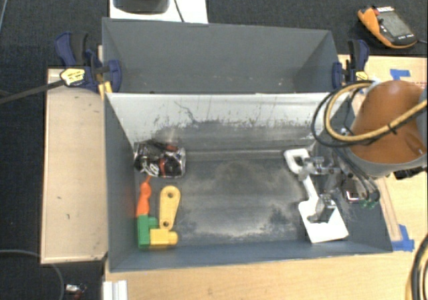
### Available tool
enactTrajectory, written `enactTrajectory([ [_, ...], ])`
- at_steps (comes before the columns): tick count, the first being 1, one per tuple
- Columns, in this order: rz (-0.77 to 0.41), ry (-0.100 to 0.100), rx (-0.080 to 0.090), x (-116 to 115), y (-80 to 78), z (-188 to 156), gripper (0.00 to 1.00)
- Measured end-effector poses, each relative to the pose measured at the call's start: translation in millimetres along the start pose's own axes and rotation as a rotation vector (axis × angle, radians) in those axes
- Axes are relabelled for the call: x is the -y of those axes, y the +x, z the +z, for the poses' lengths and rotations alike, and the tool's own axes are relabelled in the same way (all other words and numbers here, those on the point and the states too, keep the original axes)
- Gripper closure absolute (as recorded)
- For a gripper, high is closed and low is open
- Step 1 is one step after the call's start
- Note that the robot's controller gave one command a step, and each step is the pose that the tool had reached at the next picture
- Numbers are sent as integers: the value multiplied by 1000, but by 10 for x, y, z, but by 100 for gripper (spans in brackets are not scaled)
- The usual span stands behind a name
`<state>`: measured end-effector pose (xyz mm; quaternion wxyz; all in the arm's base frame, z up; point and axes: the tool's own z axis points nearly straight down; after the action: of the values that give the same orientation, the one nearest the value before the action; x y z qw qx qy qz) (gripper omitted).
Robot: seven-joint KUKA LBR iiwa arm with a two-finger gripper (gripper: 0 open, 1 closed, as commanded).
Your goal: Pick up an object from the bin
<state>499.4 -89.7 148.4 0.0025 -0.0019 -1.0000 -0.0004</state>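
Note:
My gripper [324, 210] is low in the bin's front right corner, directly over a white flat rectangular piece [328, 230] lying on the floor by the front wall. A narrower white part [295, 159] stretches from under the gripper toward the back; whether it belongs to the same piece is unclear. The gripper's body hides where the two meet, and I cannot see whether it touches the white piece.
Along the left wall lie a shiny black and silver wrapped packet [159, 160], an orange peg [143, 200], a yellow L-shaped piece [166, 217] and a green block [143, 232]. The arm with its orange cover and cables hangs over the right rim.

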Motion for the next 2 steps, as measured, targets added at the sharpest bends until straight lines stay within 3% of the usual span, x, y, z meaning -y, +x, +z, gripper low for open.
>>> enactTrajectory([
  [1, -4, 1, 8, -2, -20, -35, 0],
  [2, -377, 4, 12, 396, 39, 639, 0],
])
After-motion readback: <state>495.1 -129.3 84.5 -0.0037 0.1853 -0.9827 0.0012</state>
